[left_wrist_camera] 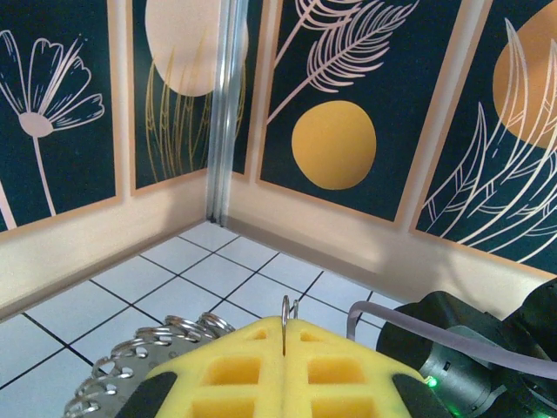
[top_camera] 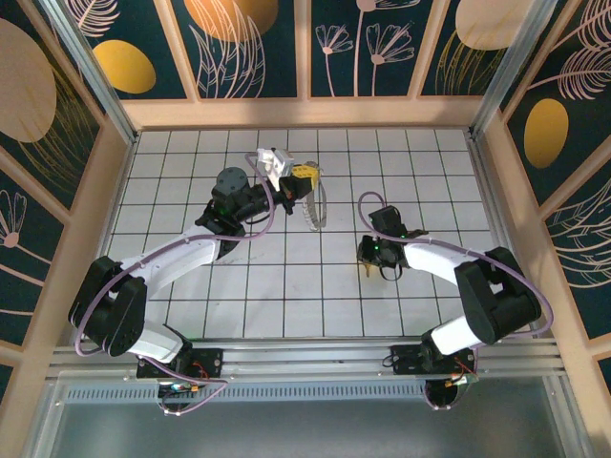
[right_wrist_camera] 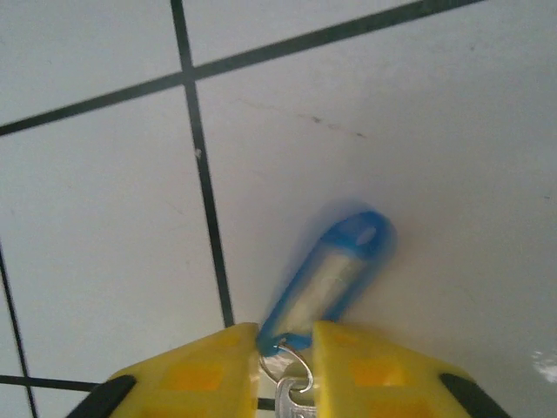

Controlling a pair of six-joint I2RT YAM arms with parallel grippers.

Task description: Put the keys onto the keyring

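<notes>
The keyring (top_camera: 313, 208), a silvery chain of small links, hangs from my left gripper (top_camera: 305, 175) above the tiles at the middle back. In the left wrist view a thin wire link stands pinched between the yellow fingers of the left gripper (left_wrist_camera: 285, 329), and the rest of the chain (left_wrist_camera: 144, 353) bunches to their left. My right gripper (top_camera: 367, 267) is down at the floor, right of centre. Its yellow fingers (right_wrist_camera: 218, 366) are closing from both sides on the near end of the keys (right_wrist_camera: 335, 270), a blue plastic tag with a small ring and a silver key (right_wrist_camera: 294, 402).
Wooden walls (top_camera: 305, 113) with dark floral panels close in the white tiled floor (top_camera: 191, 191) on three sides. The right arm's elbow (top_camera: 496, 296) sits at the right, the left arm's (top_camera: 110, 305) at the left. A metal rail (top_camera: 315, 358) runs along the near edge.
</notes>
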